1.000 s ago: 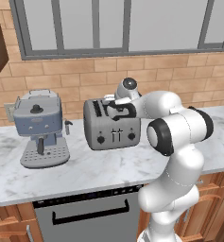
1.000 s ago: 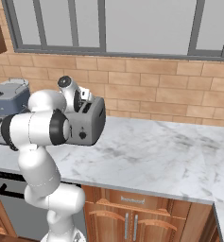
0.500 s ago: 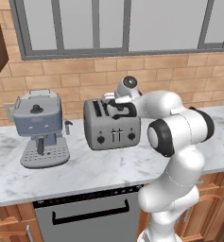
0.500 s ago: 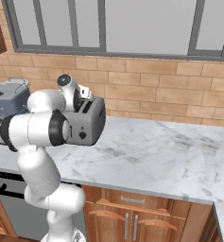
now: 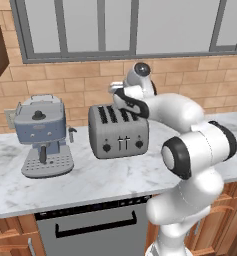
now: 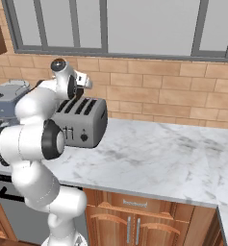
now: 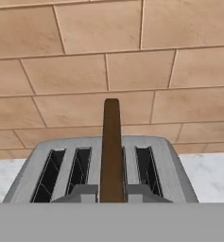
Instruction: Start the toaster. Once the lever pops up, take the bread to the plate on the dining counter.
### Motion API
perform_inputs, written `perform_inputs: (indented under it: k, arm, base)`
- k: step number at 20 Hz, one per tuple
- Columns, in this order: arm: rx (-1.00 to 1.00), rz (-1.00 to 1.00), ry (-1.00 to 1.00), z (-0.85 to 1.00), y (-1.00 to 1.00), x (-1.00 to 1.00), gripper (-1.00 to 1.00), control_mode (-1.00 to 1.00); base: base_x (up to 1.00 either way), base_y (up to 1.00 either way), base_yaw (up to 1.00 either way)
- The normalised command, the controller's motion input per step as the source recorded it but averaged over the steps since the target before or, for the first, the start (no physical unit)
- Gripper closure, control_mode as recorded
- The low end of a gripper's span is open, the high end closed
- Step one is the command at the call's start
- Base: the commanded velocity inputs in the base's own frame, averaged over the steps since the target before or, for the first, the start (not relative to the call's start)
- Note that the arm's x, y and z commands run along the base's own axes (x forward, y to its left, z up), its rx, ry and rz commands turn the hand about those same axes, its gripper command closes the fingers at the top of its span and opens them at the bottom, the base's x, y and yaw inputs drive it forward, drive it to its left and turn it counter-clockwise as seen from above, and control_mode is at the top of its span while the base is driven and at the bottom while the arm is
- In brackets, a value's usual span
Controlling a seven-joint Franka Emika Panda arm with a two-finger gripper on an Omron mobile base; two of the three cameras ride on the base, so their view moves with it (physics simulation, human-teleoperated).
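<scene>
Look at the toaster (image 5: 119, 131). It is a grey metal box with four slots on top, and it sits on the long marble worktop (image 5: 90, 180) in front of the brick wall (image 5: 80, 80). You can see two black knobs and two small levers on its front.

Your claw (image 7: 112, 193) is just above the toaster, near its back edge. In the hand view the bread (image 7: 111, 151) is a thin dark brown slice, seen edge on. It stands up straight between the two fingers (image 7: 85, 193), which are pressed in on it from both sides. So your claw is pinching the bread. The bread sits over the middle of the toaster, with two slots to one side of it and one slot in plain sight on the other. The slots you can see look dark inside.

From the left base view the hand (image 5: 121, 92) is over the top right part of the toaster, and the white arm bends back down to the base. You cannot make out the bread there because the hand is in the way.

A blue-grey coffee machine (image 5: 40, 135) stands on the worktop to the left of the toaster, a little apart from it. Under the worktop is a grey oven door (image 5: 95, 232) with a black handle, and wooden cupboards (image 6: 134, 221) are beside it. A big window (image 5: 130, 25) is above the brick wall.
</scene>
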Motion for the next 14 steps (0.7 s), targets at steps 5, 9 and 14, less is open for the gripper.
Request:
perform_inputs:
  k: [5,9,14]
  arm:
    - [0.05,-0.02,0.00,0.81,-0.47,-1.00,1.00,-1.00]
    - [0.06,-0.04,0.00,0.24,-0.96,-1.00,1.00,-1.00]
    - [0.05,-0.03,0.00,0.14,-0.98,-1.00,1.00,-1.00]
  base:
    - [0.00,0.00,0.00]
    - [0.00,0.00,0.00]
    - [0.00,0.00,0.00]
